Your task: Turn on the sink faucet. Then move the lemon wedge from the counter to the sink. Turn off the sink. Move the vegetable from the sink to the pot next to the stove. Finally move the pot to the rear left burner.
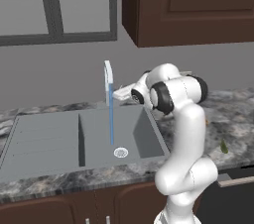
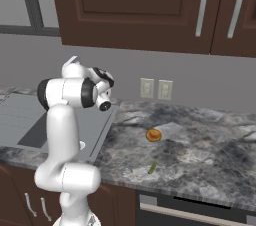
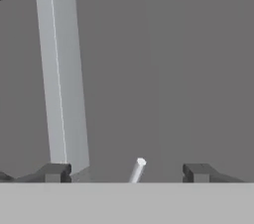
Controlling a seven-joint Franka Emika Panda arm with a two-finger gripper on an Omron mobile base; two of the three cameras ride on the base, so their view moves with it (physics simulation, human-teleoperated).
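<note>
1. Your left base view: sink faucet [image 1: 108, 82] running, a blue stream falling into the sink [image 1: 99, 136] near the drain [image 1: 120, 152].
2. Your right base view: lemon wedge [image 2: 152, 168] on the counter [image 2: 200, 145], beside an orange round item [image 2: 153, 134].
3. Your hand view: gripper [image 3: 126, 171] spread wide, holding nothing; faucet lever [image 3: 137, 169] between the fingertips, contact unclear.

Kitchen, sink [image 1: 44, 141], stone counter [image 2: 200, 145], cabinets [image 2: 135, 10]
</note>
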